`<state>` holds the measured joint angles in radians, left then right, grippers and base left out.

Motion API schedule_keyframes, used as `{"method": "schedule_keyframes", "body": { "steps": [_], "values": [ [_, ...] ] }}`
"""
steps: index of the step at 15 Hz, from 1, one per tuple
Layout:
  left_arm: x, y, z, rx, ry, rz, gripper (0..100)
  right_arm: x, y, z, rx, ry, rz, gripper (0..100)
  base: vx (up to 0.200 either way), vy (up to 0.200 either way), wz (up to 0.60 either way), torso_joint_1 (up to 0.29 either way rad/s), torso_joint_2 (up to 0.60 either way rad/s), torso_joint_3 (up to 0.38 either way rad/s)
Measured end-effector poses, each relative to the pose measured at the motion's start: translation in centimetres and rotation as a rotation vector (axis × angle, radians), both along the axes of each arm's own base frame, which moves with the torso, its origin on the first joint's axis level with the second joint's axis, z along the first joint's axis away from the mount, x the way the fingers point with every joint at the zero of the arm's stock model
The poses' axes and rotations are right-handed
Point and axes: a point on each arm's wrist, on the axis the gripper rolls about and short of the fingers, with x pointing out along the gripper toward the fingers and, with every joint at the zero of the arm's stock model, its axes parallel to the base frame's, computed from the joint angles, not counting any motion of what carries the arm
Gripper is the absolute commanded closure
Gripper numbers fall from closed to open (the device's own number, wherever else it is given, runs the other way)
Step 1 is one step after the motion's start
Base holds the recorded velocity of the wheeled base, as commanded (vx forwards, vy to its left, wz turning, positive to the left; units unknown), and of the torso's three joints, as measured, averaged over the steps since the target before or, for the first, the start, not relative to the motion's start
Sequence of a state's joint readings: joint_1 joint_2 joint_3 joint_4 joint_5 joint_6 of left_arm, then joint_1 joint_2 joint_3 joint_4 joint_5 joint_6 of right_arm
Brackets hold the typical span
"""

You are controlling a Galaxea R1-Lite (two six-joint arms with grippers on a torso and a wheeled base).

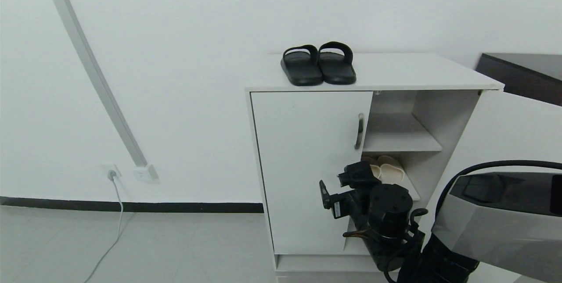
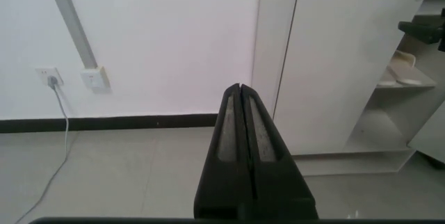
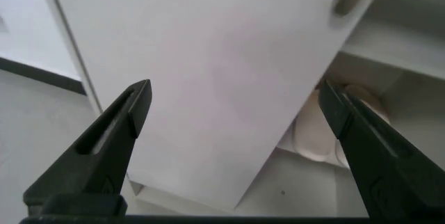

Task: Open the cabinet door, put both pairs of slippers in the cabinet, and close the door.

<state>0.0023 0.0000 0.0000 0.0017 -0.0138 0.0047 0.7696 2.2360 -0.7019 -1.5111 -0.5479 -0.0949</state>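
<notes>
The right gripper (image 1: 336,188) hung wide apart by the closed left door (image 1: 307,169), left gripper (image 2: 240,133) pressed together. The cream slippers (image 1: 390,171), seemingly both, sat shelved; black slippers (image 1: 318,64) waited on the cabinet top (image 1: 417,72). Pinching one carelessly could knock its mate off.

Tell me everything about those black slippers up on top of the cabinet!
The black slippers are a pair of open slides, each with one wide band arching over a flat sole. They look like matte rubber or foam. They stand upright on their soles, side by side and touching, heels toward the front and bands toward the wall. They rest on the left part of the white cabinet top, near its front edge. Nothing else touches them.
</notes>
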Motion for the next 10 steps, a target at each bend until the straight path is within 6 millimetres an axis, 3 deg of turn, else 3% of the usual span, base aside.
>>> {"method": "schedule_keyframes", "body": {
  "steps": [10],
  "values": [
    [0.01,0.00,0.00,0.000,0.001,0.000,100,-0.03,0.02,-0.05,-0.001,0.000,0.002,0,0.000,0.000,0.00,0.186,-0.50,-0.313]
  ]
}}
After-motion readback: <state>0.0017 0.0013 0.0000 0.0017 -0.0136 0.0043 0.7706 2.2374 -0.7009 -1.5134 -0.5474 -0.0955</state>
